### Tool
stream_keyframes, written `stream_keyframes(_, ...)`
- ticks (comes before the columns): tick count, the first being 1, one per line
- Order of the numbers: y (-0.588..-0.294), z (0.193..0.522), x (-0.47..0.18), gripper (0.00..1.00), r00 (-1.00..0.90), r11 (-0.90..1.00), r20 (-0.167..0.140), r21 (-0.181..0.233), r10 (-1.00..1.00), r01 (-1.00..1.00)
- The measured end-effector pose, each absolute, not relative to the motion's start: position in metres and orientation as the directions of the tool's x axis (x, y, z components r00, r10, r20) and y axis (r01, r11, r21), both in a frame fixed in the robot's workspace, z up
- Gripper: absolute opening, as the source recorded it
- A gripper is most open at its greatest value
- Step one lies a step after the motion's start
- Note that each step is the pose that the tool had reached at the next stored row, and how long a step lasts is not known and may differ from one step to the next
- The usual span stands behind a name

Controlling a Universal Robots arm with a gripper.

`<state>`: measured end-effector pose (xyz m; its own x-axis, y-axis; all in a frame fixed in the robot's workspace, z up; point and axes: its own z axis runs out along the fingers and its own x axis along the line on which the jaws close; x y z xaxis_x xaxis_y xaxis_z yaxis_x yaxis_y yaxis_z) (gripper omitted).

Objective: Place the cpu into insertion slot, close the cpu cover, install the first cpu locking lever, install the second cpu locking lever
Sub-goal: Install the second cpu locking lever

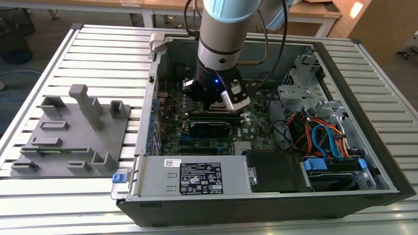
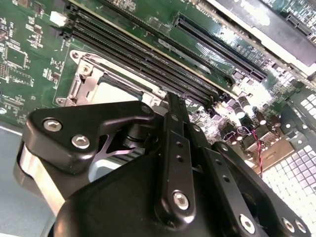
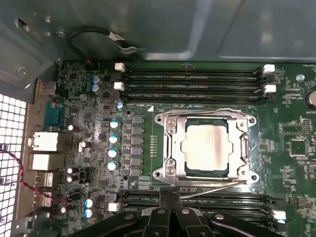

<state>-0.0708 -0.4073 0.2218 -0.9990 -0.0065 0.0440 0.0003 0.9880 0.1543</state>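
In the first wrist view the cpu [image 3: 205,148] lies flat in the insertion slot [image 3: 253,176] on the green board. The cpu cover [image 3: 171,148] is folded down around it, framing its silver top. One thin wire locking lever [image 3: 207,111] runs flat along the far side of the socket. A second lever [image 3: 217,187] slants along the near side, its free end close to my fingertips. My gripper [image 3: 170,193] is shut, with nothing seen between its fingers, just beside the socket. The second wrist view shows the cover [image 2: 94,81] and the cpu [image 2: 118,94] beyond the gripper [image 2: 174,101].
The arm reaches down into an open computer case [image 1: 365,63] lying on a slatted table. Long black memory slots [image 3: 197,81] flank the socket on both sides. A black card [image 1: 209,129], cables [image 1: 323,137] and a power supply [image 1: 196,176] crowd the case. A grey parts fixture [image 1: 72,132] sits at the exterior view's left.
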Motion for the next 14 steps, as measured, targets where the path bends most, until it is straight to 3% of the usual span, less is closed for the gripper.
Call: stream_keyframes(14,-0.4172,0.2157,-0.0711,0.10,-0.999,0.979,0.045,0.205,-0.008,0.002)
